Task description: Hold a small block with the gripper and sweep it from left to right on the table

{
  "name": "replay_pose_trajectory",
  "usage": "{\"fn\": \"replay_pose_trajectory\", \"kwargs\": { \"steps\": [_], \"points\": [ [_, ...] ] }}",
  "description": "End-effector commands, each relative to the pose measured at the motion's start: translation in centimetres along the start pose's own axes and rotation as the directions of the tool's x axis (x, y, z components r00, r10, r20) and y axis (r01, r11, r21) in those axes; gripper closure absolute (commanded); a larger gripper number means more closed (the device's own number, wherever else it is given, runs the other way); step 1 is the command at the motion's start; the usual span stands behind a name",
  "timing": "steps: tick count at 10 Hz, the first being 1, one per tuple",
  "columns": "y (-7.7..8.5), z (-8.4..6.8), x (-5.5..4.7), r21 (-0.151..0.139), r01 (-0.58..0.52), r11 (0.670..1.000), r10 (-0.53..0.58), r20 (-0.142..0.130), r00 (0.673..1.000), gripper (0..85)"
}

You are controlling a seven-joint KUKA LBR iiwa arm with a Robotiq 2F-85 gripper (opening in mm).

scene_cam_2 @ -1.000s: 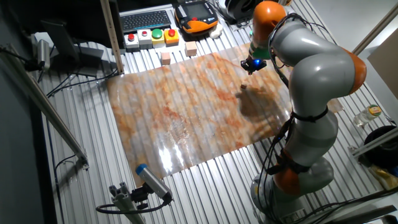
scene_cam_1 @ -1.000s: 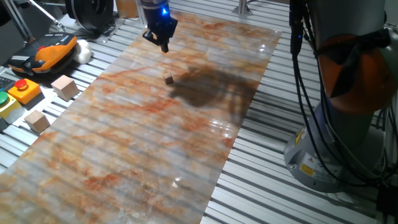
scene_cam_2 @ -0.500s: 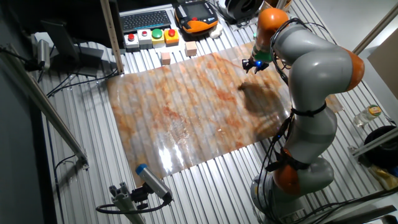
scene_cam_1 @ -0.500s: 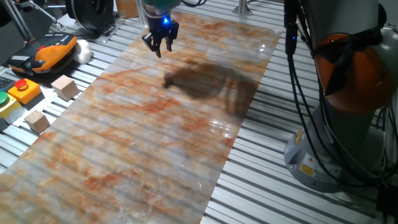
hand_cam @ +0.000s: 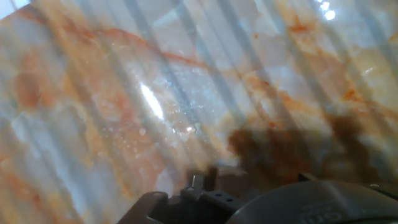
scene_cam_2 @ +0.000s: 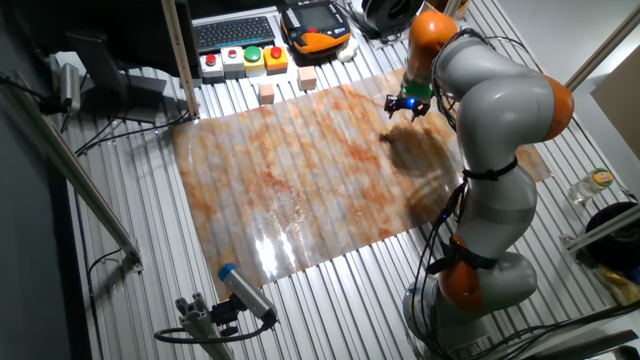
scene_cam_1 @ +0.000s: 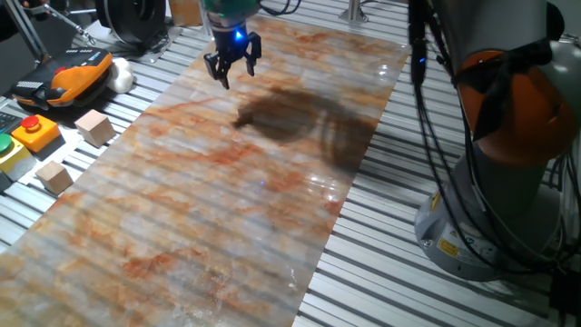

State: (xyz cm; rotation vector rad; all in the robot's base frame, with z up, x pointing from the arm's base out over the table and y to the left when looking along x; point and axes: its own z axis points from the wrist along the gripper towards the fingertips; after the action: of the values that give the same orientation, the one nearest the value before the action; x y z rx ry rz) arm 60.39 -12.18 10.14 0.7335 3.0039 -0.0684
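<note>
My black two-finger hand (scene_cam_1: 231,73) hangs spread open above the far end of the silver ribbed counter (scene_cam_1: 399,263), gripping nothing. The tiny tan wooden block (scene_cam_1: 243,115) seems to sit in the shadow just below it, though dimly. I should descend straight, straddle it, then close. I count one small block and two larger pale wooden cubes (scene_cam_1: 94,126).

We see a bulky arm (scene_cam_2: 500,110) of grey rounded shells joined by orange bands, black cables (scene_cam_1: 427,82) trailing down it, a yellow label near its base, and a black gripper (scene_cam_1: 232,68) lit blue.
</note>
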Motion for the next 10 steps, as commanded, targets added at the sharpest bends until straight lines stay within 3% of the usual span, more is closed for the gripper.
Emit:
{"fn": "replay_pose_trajectory", "kwargs": {
  "steps": [1, 8, 9, 10],
  "points": [
    [0.0, 0.5, 0.1, 0.003, -0.003, 1.000, 0.003, 0.008, 1.000, 17.0],
    [0.3, 3.2, 1.4, -0.009, -0.028, 1.000, 0.028, 0.022, 0.999, 17.0],
    [0.3, 3.0, 1.4, -0.007, -0.022, 1.000, 0.022, 0.018, 1.000, 17.0],
    [0.4, 2.6, 1.4, -0.006, -0.023, 1.000, 0.023, -0.002, 1.000, 17.0]
  ]
}}
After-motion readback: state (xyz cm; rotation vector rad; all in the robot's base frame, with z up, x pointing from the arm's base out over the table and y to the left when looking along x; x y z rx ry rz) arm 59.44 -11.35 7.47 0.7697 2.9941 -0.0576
